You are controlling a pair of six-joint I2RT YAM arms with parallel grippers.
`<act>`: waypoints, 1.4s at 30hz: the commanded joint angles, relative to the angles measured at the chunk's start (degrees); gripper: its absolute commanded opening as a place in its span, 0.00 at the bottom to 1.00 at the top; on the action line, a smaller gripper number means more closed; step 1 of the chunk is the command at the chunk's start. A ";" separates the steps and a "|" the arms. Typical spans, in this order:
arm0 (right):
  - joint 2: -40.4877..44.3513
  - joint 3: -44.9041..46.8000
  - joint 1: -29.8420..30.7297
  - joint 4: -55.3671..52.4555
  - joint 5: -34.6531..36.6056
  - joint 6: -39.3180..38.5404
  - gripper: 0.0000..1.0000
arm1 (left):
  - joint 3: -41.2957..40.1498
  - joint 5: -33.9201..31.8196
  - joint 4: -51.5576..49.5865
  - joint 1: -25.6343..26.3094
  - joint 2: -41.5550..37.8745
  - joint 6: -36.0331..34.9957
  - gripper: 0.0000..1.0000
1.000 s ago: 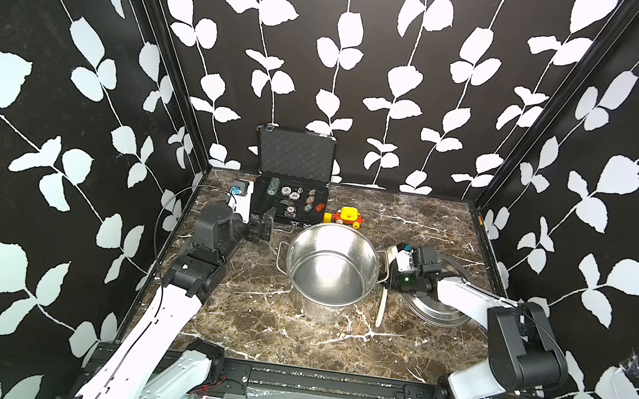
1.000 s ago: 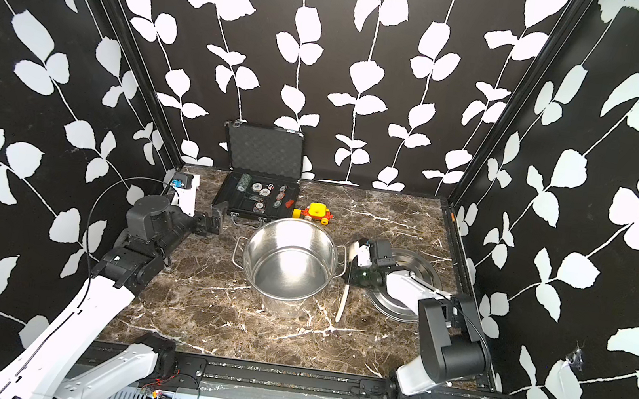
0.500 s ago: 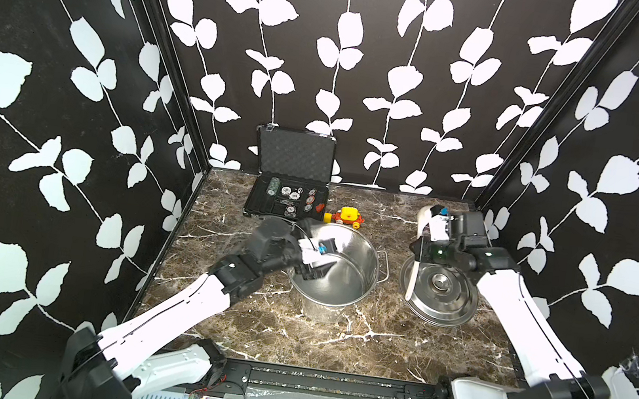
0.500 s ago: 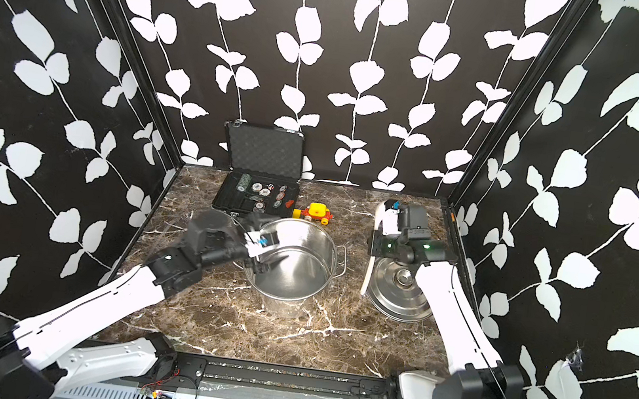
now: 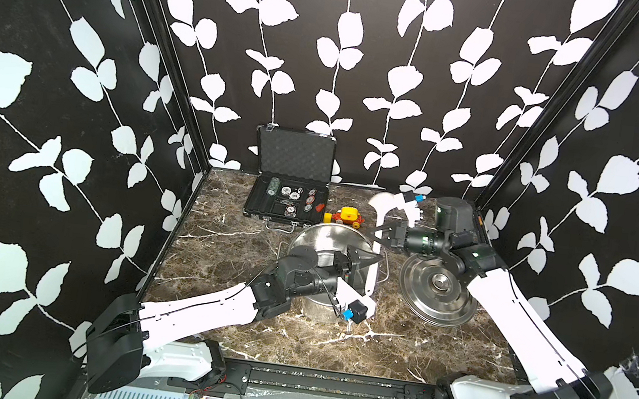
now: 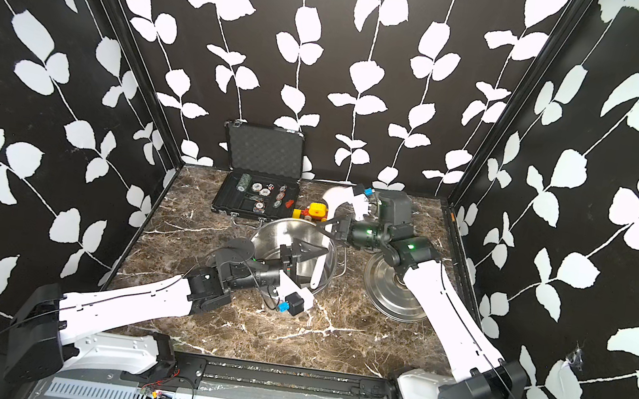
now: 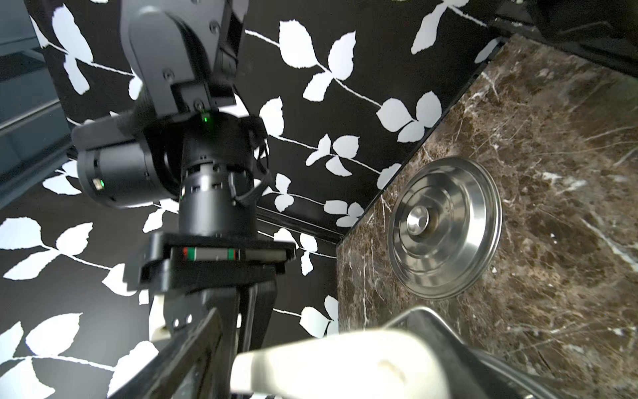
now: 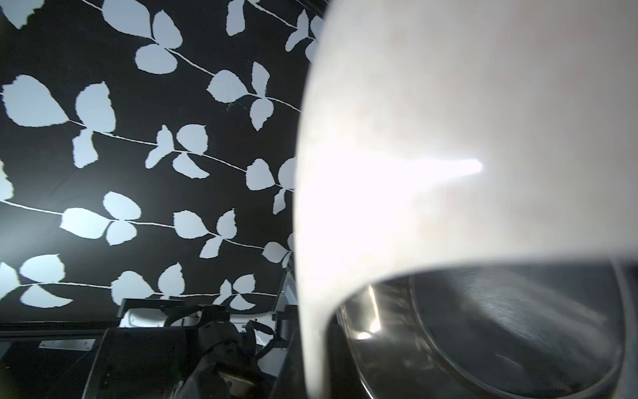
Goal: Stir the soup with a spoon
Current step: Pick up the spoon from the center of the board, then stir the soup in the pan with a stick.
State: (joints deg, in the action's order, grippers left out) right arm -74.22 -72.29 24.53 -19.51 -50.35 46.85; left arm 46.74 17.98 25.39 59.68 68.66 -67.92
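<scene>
1. The right end effector (image 5: pixel 378 232) is clamped on the spoon (image 5: pixel 371 279), gripping the handle just below the bowl.
2. The spoon is held in the air, about level, bowl toward the back wall. Its handle end is well above the right side of the steel pot (image 5: pixel 325 236). That end does not touch the steel.
3. The left end effector (image 5: pixel 377 260) extends across the pot's mouth to the middle of the handle. In the left wrist view its fingers (image 7: pixel 193 349) stand apart with the white handle between them; contact is unclear.
4. In both top views the pot stands upright near the middle of the marble worktop (image 5: pixel 221 246).
5. The steel lid (image 5: pixel 429 301) lies flat, knob up, to the right of the pot and apart from it, partly under the right arm.
6. An open black case (image 5: pixel 288 201) sits at the back, with a yellow toy (image 5: pixel 347 215) just beside it.
7. In the right wrist view the spoon's bowl (image 8: pixel 448 138) fills much of the picture.
</scene>
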 commanded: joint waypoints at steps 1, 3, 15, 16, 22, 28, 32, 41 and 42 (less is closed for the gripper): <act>-1.53 -0.42 1.69 6.93 -3.78 5.92 0.00 | -1.30 0.75 2.58 0.84 -2.68 -2.08 0.81; -2.08 -0.40 2.56 7.27 -4.21 6.67 0.00 | -1.69 0.09 2.28 0.96 -3.66 -2.86 0.78; -2.09 2.07 5.08 13.14 -4.44 11.29 0.00 | -1.57 -2.69 -0.91 1.07 -5.49 -3.25 0.29; -1.93 2.07 5.08 12.67 -4.45 11.16 0.00 | -1.57 -2.57 -0.39 1.05 -5.68 -2.76 0.25; -1.09 2.65 5.65 12.45 -2.81 11.14 0.07 | -2.23 -2.52 3.91 1.05 -6.72 0.85 0.00; 2.15 4.47 6.72 10.83 1.41 5.80 0.54 | -1.78 -7.27 7.54 0.99 -7.55 10.05 0.00; 8.47 7.77 6.95 4.96 14.80 -1.86 0.79 | 0.70 -10.75 6.24 0.96 -9.21 15.76 0.00; 22.17 14.82 6.77 -5.93 47.12 -16.68 0.90 | 10.74 -12.94 -12.01 -5.78 -11.49 41.97 0.00; 22.52 14.05 6.59 -7.81 50.25 -18.18 0.90 | 11.79 -11.70 -14.55 -7.35 -11.27 45.45 0.00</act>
State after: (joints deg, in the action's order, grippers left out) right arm -53.01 -57.43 31.27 -21.23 -14.90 37.15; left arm 54.85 5.30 18.28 55.40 58.52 -37.15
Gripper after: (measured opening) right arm 0.901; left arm 0.097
